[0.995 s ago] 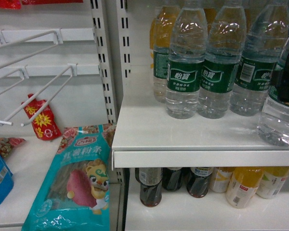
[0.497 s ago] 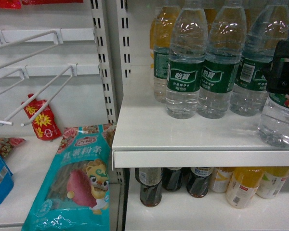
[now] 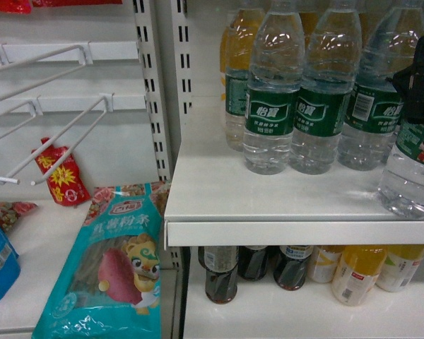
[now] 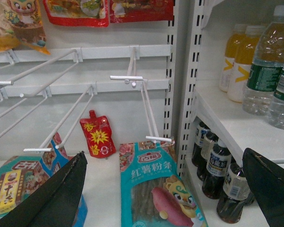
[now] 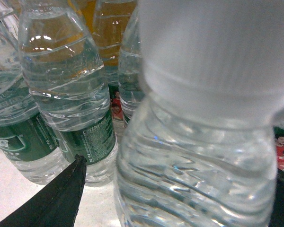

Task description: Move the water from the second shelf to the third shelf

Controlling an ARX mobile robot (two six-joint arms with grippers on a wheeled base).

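- Water (image 3: 412, 166) stands at the right front of the white shelf board (image 3: 268, 194), just beside the other green-labelled bottles (image 3: 272, 106).
- Right gripper (image 3: 420, 88) straddles the water, its fingers (image 5: 61, 198) apart, not visibly clamped.
- Left gripper (image 4: 165, 189) fingers spread wide near the noodle packet (image 4: 158, 189).

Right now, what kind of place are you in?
Most likely a shop aisle: rows of labelled water bottles on a white shelf, wire display hooks and hanging snack packets.

White shelf (image 3: 268, 205) w/ water bottles (image 3: 272, 106), lower shelf (image 3: 304, 318) w/ cola, juice bottles (image 3: 357, 272)
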